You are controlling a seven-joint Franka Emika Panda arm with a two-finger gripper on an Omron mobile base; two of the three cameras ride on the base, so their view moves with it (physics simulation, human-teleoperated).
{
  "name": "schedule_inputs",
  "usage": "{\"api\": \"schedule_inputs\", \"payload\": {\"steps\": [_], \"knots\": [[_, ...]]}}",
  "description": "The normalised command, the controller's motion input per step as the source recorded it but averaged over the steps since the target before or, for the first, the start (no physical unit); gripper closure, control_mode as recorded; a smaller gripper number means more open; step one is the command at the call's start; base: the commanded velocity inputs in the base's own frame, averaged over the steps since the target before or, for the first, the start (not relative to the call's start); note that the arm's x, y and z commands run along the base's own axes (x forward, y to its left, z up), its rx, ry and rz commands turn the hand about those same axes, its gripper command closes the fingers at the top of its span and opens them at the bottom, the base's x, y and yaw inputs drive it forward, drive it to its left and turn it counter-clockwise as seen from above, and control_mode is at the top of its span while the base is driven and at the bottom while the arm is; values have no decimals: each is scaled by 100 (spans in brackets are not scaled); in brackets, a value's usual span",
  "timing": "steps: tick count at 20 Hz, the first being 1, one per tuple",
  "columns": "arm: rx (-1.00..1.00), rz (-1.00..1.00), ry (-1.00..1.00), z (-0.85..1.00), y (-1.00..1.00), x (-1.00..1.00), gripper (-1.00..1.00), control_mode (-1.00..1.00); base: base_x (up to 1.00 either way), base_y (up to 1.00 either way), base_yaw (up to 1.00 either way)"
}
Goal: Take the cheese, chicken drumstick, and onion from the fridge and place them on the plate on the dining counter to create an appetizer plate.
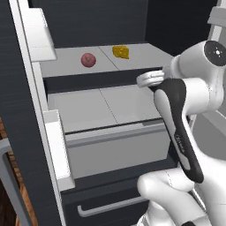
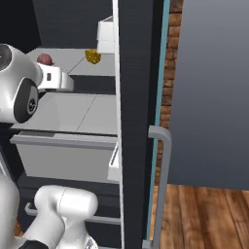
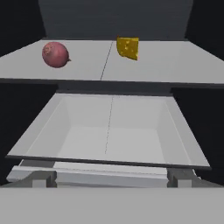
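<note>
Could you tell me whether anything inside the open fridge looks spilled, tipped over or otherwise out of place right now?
Nothing stands out. The onion and the cheese sit apart on the upper shelf of the fridge, with no spill around them. The pulled-out drawer below looks level and holds nothing.

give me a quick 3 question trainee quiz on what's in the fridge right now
1. True or false: the onion and the cheese lie on the same fridge shelf.
2. Multiple choice: in the left base view, the onion lies A) left of the cheese B) right of the cheese C) on top of the cheese.
3. Fill in: below that shelf stands a light grey ____, pulled out and bare inside.

Key: 1 true; 2 A; 3 drawer.
</note>
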Motion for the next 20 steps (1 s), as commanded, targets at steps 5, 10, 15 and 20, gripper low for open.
{"api": "schedule_inputs", "payload": {"steps": [5, 10, 15, 20], "knots": [[0, 0, 1, 23, -6, 55, -100, -100, 0, 0, 0], [0, 0, 9, 4, 0, 83, -100, -100, 0, 0, 0], [0, 0, 5, 0, -3, 87, -100, -100, 0, 0, 0], [0, 0, 6, 3, -3, 68, -100, -100, 0, 0, 0]]}}
